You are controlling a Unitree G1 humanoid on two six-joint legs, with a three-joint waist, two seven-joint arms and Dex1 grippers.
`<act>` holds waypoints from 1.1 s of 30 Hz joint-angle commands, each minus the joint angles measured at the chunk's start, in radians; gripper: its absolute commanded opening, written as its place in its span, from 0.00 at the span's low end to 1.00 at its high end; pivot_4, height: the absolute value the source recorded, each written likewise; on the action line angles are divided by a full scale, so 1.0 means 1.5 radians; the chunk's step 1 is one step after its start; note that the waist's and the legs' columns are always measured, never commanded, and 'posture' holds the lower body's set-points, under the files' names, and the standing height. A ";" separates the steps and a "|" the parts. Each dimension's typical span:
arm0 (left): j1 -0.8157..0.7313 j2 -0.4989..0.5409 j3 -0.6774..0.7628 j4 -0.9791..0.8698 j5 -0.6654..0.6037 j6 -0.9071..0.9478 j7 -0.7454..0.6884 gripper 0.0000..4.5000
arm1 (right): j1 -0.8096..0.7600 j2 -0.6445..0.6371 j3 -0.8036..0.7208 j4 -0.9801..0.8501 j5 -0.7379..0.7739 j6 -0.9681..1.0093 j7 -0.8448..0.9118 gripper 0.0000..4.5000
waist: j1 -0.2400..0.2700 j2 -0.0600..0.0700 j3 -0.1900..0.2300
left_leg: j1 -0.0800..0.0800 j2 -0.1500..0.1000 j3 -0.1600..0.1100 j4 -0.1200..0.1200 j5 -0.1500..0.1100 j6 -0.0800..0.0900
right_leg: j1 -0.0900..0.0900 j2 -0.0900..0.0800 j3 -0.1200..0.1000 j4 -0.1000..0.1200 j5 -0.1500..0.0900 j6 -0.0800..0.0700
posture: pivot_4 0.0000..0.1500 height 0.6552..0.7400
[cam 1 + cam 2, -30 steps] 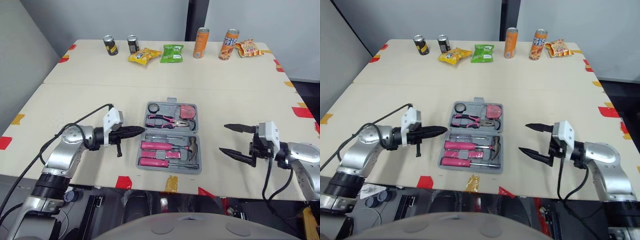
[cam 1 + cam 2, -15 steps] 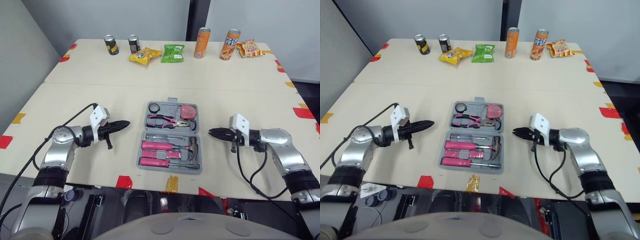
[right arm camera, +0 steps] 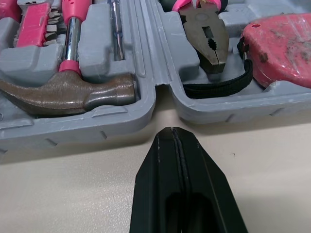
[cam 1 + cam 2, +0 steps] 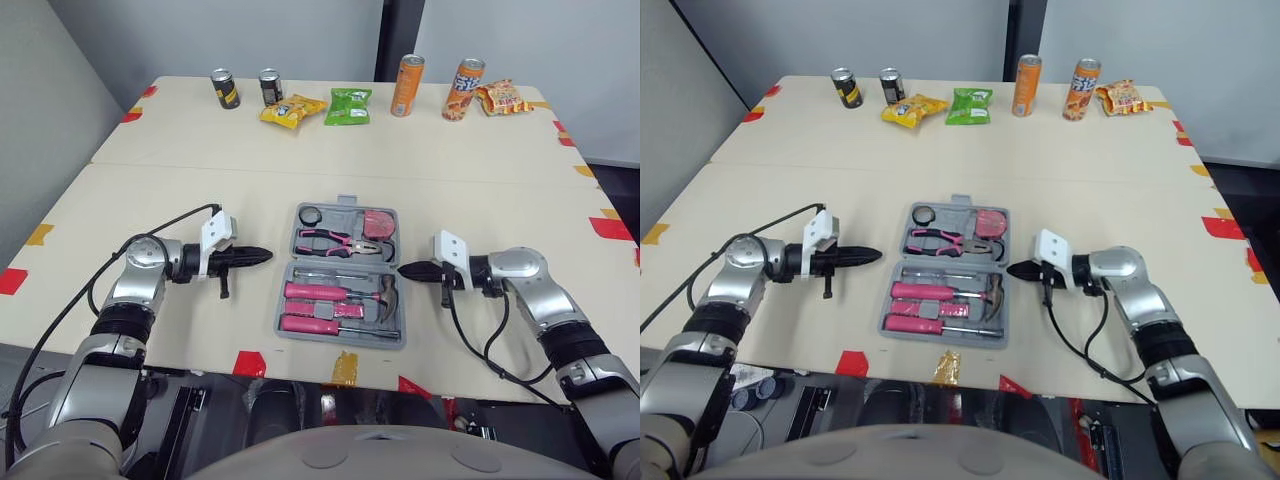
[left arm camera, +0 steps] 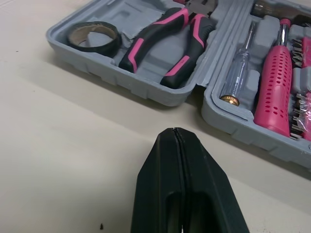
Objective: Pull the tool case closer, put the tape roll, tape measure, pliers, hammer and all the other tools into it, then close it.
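- The tool case (image 4: 338,340) lies open and flat on the table (image 4: 200,180), near the table's front edge and between the two hands.
- In the case's far half sit the tape roll (image 5: 95,47), the pliers (image 3: 208,41) and the tape measure (image 3: 279,43).
- In the case's near half sit the hammer (image 3: 68,92) and the pink screwdrivers (image 5: 274,82). No tool lies loose around the case, so I judge that only the closing is left.
- The left hand (image 4: 262,254) hovers just beside the case's left side, level with its hinge line. Its fingers are pressed together and hold nothing.
- The right hand (image 4: 404,269) is just off the case's right side, also level with the hinge. It too is pressed together and empty, with its tip very near the case wall but apart from it.
- Handling, as a judgement: the moulded shell looks stiff and smooth, so it probably slips under a fingertip. The steel hammer and pliers should make each half weighty.
- The best hold seems to be the outer rim of one half, far from the hinge. A finger can hook under that rim and swing the half over.
- The risk lies in tipping. The tape measure and tape roll sit loosely in their recesses and may drop out and block the case from shutting.
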 commanded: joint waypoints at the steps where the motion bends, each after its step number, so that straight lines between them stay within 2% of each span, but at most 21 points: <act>1: -0.017 -0.003 -0.010 0.023 0.017 -0.033 -0.015 0.00 | -0.011 0.003 0.003 -0.007 -0.001 -0.008 0.003 0.01 | 0.001 0.000 0.000 | 0.000 0.000 0.000 0.000 0.000 0.000 | 0.000 0.000 0.000 0.000 0.000 0.000 | 1.00 0.98; 33: -0.057 -0.090 -0.045 0.056 0.067 -0.050 0.021 0.00 | -0.004 0.010 0.004 -0.040 0.003 0.009 0.007 0.01 | 0.006 0.000 0.000 | -0.002 0.000 0.000 0.000 0.000 0.000 | -0.001 0.000 -0.001 0.000 0.000 0.000 | 1.00 0.98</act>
